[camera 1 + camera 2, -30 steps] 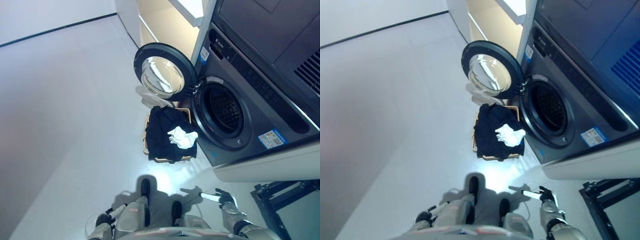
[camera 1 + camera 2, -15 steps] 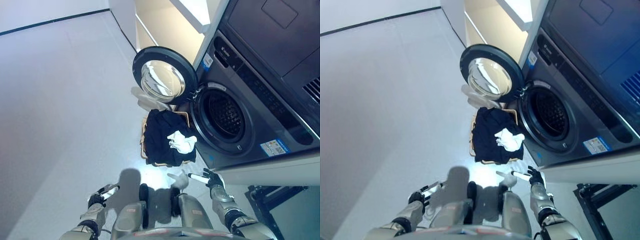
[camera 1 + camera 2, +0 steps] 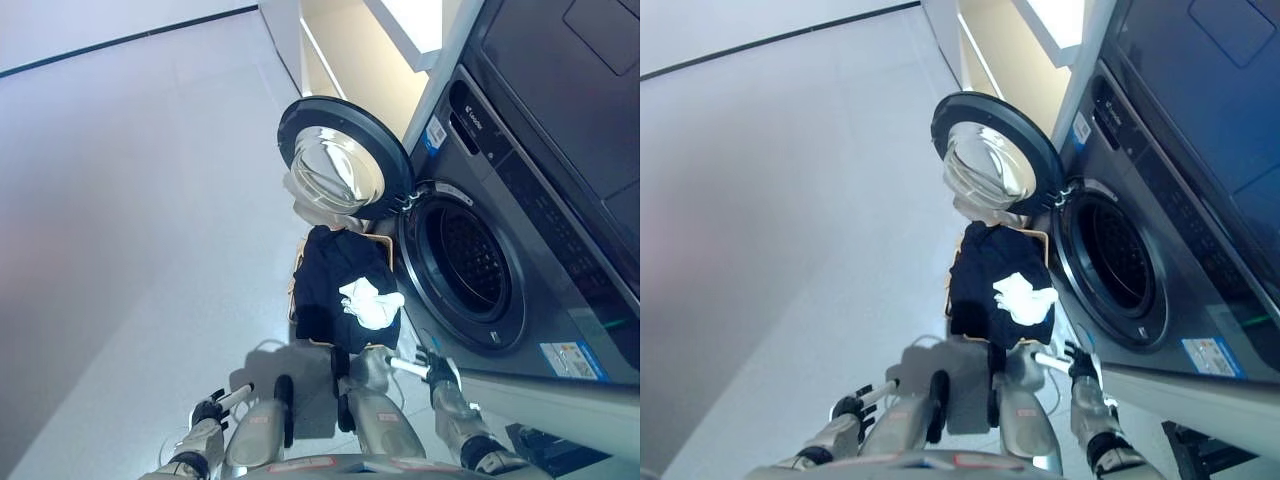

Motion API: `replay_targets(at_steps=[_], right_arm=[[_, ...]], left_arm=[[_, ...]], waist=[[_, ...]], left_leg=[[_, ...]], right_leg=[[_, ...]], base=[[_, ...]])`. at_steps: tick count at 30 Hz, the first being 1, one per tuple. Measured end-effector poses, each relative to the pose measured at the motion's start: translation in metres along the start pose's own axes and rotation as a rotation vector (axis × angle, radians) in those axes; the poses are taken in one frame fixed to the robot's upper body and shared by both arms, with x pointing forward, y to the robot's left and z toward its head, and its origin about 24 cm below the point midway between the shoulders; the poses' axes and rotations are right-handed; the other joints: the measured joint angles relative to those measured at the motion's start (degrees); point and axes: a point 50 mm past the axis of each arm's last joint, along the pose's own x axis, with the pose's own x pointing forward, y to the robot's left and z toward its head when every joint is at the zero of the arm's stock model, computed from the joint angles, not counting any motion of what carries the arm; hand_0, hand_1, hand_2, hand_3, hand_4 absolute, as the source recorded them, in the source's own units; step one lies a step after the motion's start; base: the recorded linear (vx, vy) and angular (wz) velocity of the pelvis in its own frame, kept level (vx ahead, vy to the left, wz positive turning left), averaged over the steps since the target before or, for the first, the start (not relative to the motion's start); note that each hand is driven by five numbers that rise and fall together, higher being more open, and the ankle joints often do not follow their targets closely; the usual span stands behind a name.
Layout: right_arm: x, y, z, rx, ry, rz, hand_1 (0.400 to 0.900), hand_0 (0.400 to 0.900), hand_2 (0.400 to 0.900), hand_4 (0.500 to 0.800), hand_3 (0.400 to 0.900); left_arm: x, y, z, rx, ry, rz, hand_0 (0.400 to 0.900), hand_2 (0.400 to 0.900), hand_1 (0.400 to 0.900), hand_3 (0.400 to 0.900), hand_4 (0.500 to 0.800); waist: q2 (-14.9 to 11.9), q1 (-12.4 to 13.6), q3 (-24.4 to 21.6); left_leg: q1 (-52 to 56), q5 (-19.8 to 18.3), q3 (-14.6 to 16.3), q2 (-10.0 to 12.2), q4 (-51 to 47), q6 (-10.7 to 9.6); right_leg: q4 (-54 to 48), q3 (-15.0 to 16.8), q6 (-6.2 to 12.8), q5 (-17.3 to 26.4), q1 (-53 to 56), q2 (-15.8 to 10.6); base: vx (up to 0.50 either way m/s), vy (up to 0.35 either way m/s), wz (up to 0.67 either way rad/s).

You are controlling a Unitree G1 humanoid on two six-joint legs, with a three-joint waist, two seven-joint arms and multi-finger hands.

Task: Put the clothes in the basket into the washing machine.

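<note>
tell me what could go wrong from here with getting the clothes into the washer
1. The dark clothes drape over the basket rim, so a lift may drag or tip it.
2. The small white garment lies loose on top and could slip to the floor.
3. The open door hangs just above the basket, where a rising right hand could bump it.

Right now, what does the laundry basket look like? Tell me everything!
The basket is light wood-coloured and sits on the floor, in front of the washing machine, below its open door. Only bits of its rim show: dark clothes heap over it, with a white cloth on top.
</note>
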Motion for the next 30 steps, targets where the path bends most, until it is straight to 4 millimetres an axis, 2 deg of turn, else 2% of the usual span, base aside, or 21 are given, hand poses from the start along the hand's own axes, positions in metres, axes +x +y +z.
replay_targets(at_steps=[1,3,5,7,10,12,13,14,18,22,25,27,30], right_arm=[[0.003,-0.002,0.01,-0.006,-0.033,-0.005,0.9,0.9,0.9,0.8,0.9],[0.007,-0.009,0.027,-0.024,-0.084,-0.03,0.9,0.9,0.9,0.8,0.9],[0.01,-0.01,0.043,-0.038,-0.125,-0.036,0.9,0.9,0.9,0.8,0.9],[0.011,-0.007,0.052,-0.058,-0.154,-0.029,0.9,0.9,0.9,0.8,0.9],[0.012,0.001,0.059,-0.138,-0.186,0.0,0.9,0.9,0.9,0.8,0.9],[0.012,0.004,0.068,-0.181,-0.213,0.009,0.9,0.9,0.9,0.8,0.9],[0.013,0.005,0.071,-0.198,-0.224,0.007,0.9,0.9,0.9,0.8,0.9],[0.013,0.007,0.076,-0.226,-0.242,0.0,0.9,0.9,0.9,0.8,0.9],[0.014,0.008,0.11,-0.337,-0.36,-0.069,0.9,0.9,0.9,0.8,0.9],[0.01,0.008,0.168,-0.384,-0.532,-0.168,0.9,0.9,0.9,0.8,0.9],[0.002,0.008,0.207,-0.416,-0.659,-0.25,0.9,0.9,0.9,0.8,0.9],[-0.005,0.003,0.235,-0.429,-0.736,-0.312,0.9,0.9,0.9,0.8,0.9],[-0.011,-0.007,0.264,-0.475,-0.782,-0.405,0.9,0.9,0.9,0.8,0.9]], left_arm=[[0.0,-0.004,0.002,-0.007,-0.012,-0.01,0.9,0.9,0.9,0.9,0.8],[-0.001,-0.014,0.011,-0.017,-0.045,-0.036,0.9,0.9,0.9,0.9,0.8],[-0.001,-0.019,0.019,-0.019,-0.068,-0.049,0.9,0.9,0.9,0.9,0.8],[-0.001,-0.019,0.022,-0.02,-0.075,-0.048,0.9,0.9,0.9,0.9,0.8],[-0.001,-0.019,0.022,-0.016,-0.08,-0.049,0.9,0.9,0.9,0.9,0.8],[-0.001,-0.021,0.027,-0.014,-0.097,-0.056,0.9,0.9,0.9,0.9,0.8],[-0.002,-0.021,0.03,-0.015,-0.112,-0.059,0.9,0.9,0.9,0.9,0.8],[-0.002,-0.021,0.037,-0.01,-0.142,-0.059,0.9,0.9,0.9,0.9,0.8],[-0.005,-0.021,0.085,-0.018,-0.31,-0.037,0.9,0.9,0.9,0.9,0.8],[-0.014,-0.02,0.134,-0.038,-0.486,-0.018,0.9,0.9,0.9,0.9,0.8],[-0.025,-0.023,0.162,-0.07,-0.59,-0.018,0.9,0.9,0.9,0.9,0.8],[-0.035,-0.032,0.184,-0.098,-0.661,-0.043,0.9,0.9,0.9,0.9,0.8],[-0.052,-0.045,0.217,-0.138,-0.762,-0.086,0.9,0.9,0.9,0.9,0.8]], waist=[[0.5,0.0,0.4],[1.0,0.1,1.0],[1.5,0.1,2.5],[2.1,0.3,3.7],[2.4,0.4,4.6],[2.8,0.6,5.8],[2.9,0.6,6.5],[2.6,1.0,6.8],[2.7,2.1,9.8],[3.0,3.0,12.6],[3.1,3.4,13.0],[3.8,3.7,14.1],[4.3,4.4,14.7]], left_leg=[[-0.4,0.0,0.8,0.4,-0.7,0.0],[0.4,0.5,1.9,0.6,-9.4,-0.5],[1.6,3.1,2.9,0.9,-19.8,-1.3],[1.7,5.7,2.7,1.8,-23.4,-1.6],[1.8,10.6,3.0,2.5,-25.6,-0.4],[1.6,14.5,3.0,2.6,-25.7,1.2],[1.4,15.3,3.2,2.4,-25.8,2.7],[0.3,15.2,3.9,2.1,-25.7,2.9],[-4.2,16.4,4.3,1.1,-25.5,5.0],[-8.4,16.6,4.1,0.6,-24.4,5.2],[-13.4,16.4,4.0,0.5,-22.5,5.1],[-17.2,16.5,3.8,0.4,-20.2,5.2],[-23.9,15.8,3.2,-0.3,-15.4,5.3]], right_leg=[[0.0,-0.4,-1.27,-0.8,0.5,0.1],[-1.1,-0.9,-1.7,-0.9,1.2,-0.1],[-2.0,-1.8,-1.21,-0.6,2.2,0.1],[-2.9,-2.0,-0.7,-0.4,3.2,1.0],[-3.6,-0.9,0.43,-0.6,3.0,1.8],[-3.9,-0.1,1.12,-0.3,2.7,2.3],[-3.9,0.3,1.6,-0.5,2.4,2.2],[-3.1,1.0,2.26,-0.8,0.7,1.8],[-0.4,1.2,3.45,-0.9,-4.8,0.7],[1.6,1.2,3.84,-1.2,-9.4,0.2],[4.3,1.2,4.11,-1.4,-14.8,0.0],[7.4,1.1,4.25,-2.1,-18.8,-0.3],[15.7,0.9,3.89,-5.1,-26.9,-1.4]], base=[[0.18,-0.158,0.26],[0.14,-0.082,0.14],[0.08,-0.008,-0.04],[0.07,0.092,-0.13],[0.04,0.154,-0.16],[-0.04,0.188,-0.2],[-0.06,0.175,-0.16],[-0.03,0.113,-0.02],[-0.01,0.082,0.01],[-0.04,0.04,0.06],[-0.05,-0.003,0.06],[-0.09,-0.019,0.12],[-0.07,-0.016,0.11]])
